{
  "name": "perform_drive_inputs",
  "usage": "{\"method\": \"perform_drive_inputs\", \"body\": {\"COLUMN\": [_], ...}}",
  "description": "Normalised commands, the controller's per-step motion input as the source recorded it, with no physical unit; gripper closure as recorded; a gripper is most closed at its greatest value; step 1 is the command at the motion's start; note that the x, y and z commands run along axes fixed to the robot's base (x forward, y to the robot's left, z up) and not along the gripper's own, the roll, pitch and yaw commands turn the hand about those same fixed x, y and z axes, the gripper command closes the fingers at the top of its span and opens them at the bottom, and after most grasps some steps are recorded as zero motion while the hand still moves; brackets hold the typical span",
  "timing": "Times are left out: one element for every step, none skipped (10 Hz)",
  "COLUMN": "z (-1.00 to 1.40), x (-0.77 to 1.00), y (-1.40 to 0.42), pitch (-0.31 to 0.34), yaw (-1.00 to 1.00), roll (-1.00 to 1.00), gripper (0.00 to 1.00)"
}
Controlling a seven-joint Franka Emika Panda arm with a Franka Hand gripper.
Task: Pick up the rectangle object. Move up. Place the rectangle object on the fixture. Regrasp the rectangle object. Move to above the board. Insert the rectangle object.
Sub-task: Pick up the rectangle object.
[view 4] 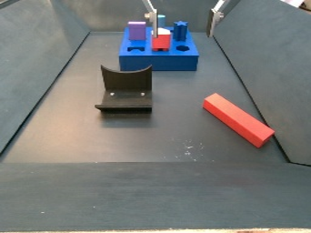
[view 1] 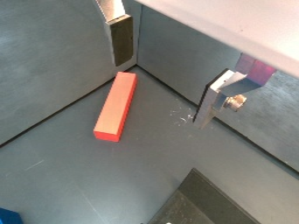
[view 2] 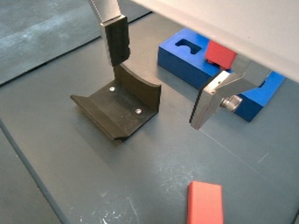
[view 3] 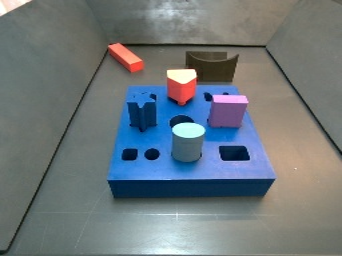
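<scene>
A: The rectangle object lies flat on the dark floor at the upper left of a side view, well apart from everything else. In a side view it sits right of centre, lying aslant.

B: And moving rightward from it?

A: In a side view the board fills the middle, carrying a blue star peg, a pale blue cylinder, a red-and-cream wedge block and a purple block. Behind it, upper centre-right, stands the fixture, its curved notch upward.

B: Where is the gripper?

A: In a wrist view the gripper hangs above the floor with its jaws spread wide and nothing between them. The bar lies on the floor well below the fingers and off to one side, not touching them as far as I can tell. In a wrist view the fixture sits below the fingers, the board at upper right.

B: Visible in the side views?

A: Only the fingertips, at the top edge, above the board.
</scene>
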Motion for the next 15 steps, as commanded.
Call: {"method": "perform_drive_inputs", "body": {"z": [-0.37, -0.35, -0.30, -0.46, -0.55, -0.56, -0.52, -0.53, -0.49, -0.45, -0.43, -0.41, -0.40, -0.62, -0.59], "x": [-0.61, -0.66, -0.68, -0.31, 0.00, -0.53, -0.58, -0.20, -0.12, -0.18, -0.18, -0.18, -0.16, -0.32, -0.79], "y": [-0.07, 0.00, 0.03, 0.14, 0.37, 0.31, 0.30, 0.13, 0.05, 0.15, 0.15, 0.19, 0.21, 0.10, 0.13], "pitch": [-0.324, -0.317, -0.221, -0.114, -0.034, -0.059, 0.000, 0.000, 0.000, 0.001, 0.004, 0.010, 0.021, 0.000, -0.049], "yaw": [-0.31, -0.28, -0.39, -0.13, 0.13, 0.32, 0.55, 0.91, 0.97, 0.92, 0.92, 0.90, 0.88, 0.74, 0.39], "roll": [-0.16, -0.27, -0.18, -0.14, -0.19, -0.13, -0.12, -0.17, -0.12, -0.12, -0.12, -0.10, -0.06, 0.07, 0.15], "gripper": [0.00, 0.00, 0.00, 0.00, 0.00, 0.00, 0.00, 0.00, 0.00, 0.00, 0.00, 0.00, 0.00, 0.00, 0.00]}}
